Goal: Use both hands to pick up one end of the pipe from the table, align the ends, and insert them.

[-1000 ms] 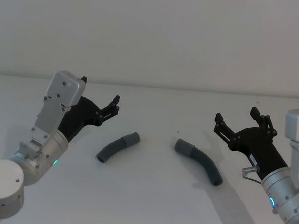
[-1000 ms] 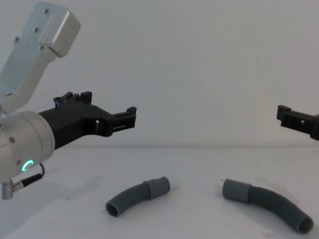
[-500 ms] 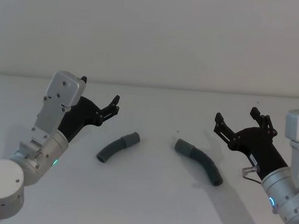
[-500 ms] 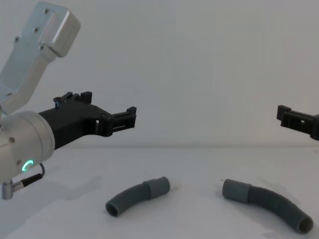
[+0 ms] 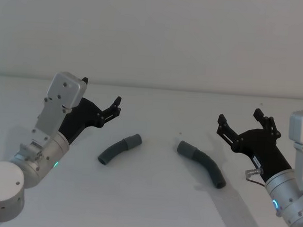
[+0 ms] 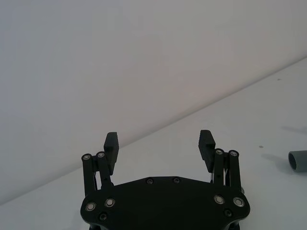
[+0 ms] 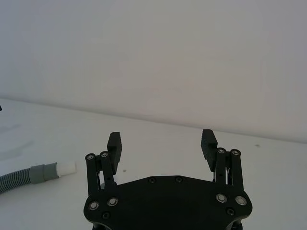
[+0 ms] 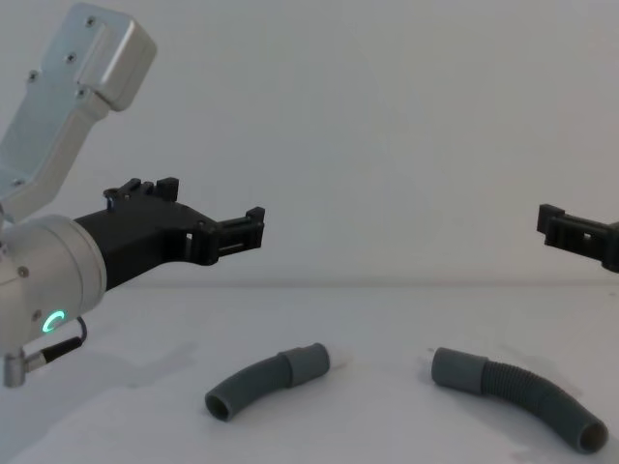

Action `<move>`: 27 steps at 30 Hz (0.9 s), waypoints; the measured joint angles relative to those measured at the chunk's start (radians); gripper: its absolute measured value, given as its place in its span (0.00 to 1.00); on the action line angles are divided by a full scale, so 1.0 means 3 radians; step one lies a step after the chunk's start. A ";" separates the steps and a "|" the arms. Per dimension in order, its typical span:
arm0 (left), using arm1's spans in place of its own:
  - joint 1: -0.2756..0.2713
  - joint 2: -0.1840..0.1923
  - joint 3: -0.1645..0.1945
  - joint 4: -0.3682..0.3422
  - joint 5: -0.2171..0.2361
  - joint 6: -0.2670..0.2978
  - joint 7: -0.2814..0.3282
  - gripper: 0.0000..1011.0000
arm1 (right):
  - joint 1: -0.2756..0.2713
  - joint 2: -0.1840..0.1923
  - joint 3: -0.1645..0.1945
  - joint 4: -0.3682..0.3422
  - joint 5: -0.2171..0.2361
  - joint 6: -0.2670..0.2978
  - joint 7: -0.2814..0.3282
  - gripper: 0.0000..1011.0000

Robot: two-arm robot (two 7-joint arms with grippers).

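Two dark grey corrugated pieces of the pipe lie on the white table (image 5: 146,200). The short piece (image 5: 119,149) (image 8: 259,384) is left of centre, its smooth cuff (image 5: 134,141) turned right. The longer piece (image 5: 204,164) (image 8: 527,398) lies to its right, its cuff (image 5: 185,148) turned left, so the ends face each other across a gap. My left gripper (image 5: 101,92) (image 8: 213,199) (image 6: 159,138) hovers open above and left of the short piece. My right gripper (image 5: 240,117) (image 7: 162,139) hovers open right of the longer piece. The right wrist view shows the short piece's cuff (image 7: 44,172) with its pale tip (image 7: 67,167).
A plain pale wall (image 5: 161,32) rises behind the table's far edge. One grey cuff end (image 6: 298,160) shows at the edge of the left wrist view. One finger of the right gripper (image 8: 578,232) enters the chest view from the right.
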 joint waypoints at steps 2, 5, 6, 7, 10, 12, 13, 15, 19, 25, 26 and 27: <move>0.0000 0.0000 0.0000 0.0000 0.0000 0.0000 0.0000 0.99 | 0.0000 0.0000 0.0000 0.0000 0.0000 0.0000 0.0000 0.99; 0.0000 0.0000 0.0000 0.0000 0.0000 0.0000 0.0000 0.99 | 0.0000 0.0000 0.0000 0.0000 0.0000 0.0000 0.0000 0.99; 0.0000 0.0000 0.0000 0.0000 0.0000 0.0000 0.0000 0.99 | 0.0000 0.0000 0.0000 0.0000 0.0000 0.0000 0.0000 0.99; 0.0000 0.0000 0.0000 0.0000 0.0000 0.0000 0.0000 0.99 | 0.0000 0.0000 0.0000 0.0000 0.0000 0.0000 0.0000 0.99; 0.0000 0.0000 0.0000 0.0000 0.0000 0.0000 0.0000 0.99 | 0.0000 0.0000 0.0000 0.0000 0.0000 0.0000 0.0000 0.99; 0.0000 0.0000 0.0000 0.0000 0.0000 0.0000 0.0000 0.99 | 0.0000 0.0000 0.0000 0.0000 0.0000 0.0000 0.0000 0.99; 0.0000 0.0000 0.0000 0.0000 0.0000 0.0000 0.0000 0.99 | 0.0000 0.0000 0.0000 0.0000 0.0000 0.0000 0.0000 0.99; 0.0000 0.0000 0.0000 0.0000 0.0000 0.0000 0.0000 0.99 | 0.0000 0.0000 0.0000 0.0000 0.0000 0.0000 0.0000 0.99; 0.0000 0.0000 0.0000 0.0000 0.0000 0.0000 0.0000 0.99 | 0.0000 0.0000 0.0000 0.0000 0.0000 0.0000 0.0000 0.99; 0.0000 0.0000 0.0000 0.0000 0.0000 0.0000 -0.0001 0.99 | 0.0000 0.0000 0.0000 0.0000 0.0000 0.0000 0.0000 0.99; 0.0001 0.0000 -0.0001 -0.0002 0.0000 0.0002 -0.0003 0.99 | 0.0000 0.0000 0.0000 0.0000 0.0000 0.0000 0.0000 0.99; 0.0003 0.0003 -0.0001 -0.0007 0.0000 0.0010 -0.0008 0.99 | 0.0000 0.0000 0.0000 0.0000 0.0000 0.0000 0.0000 0.99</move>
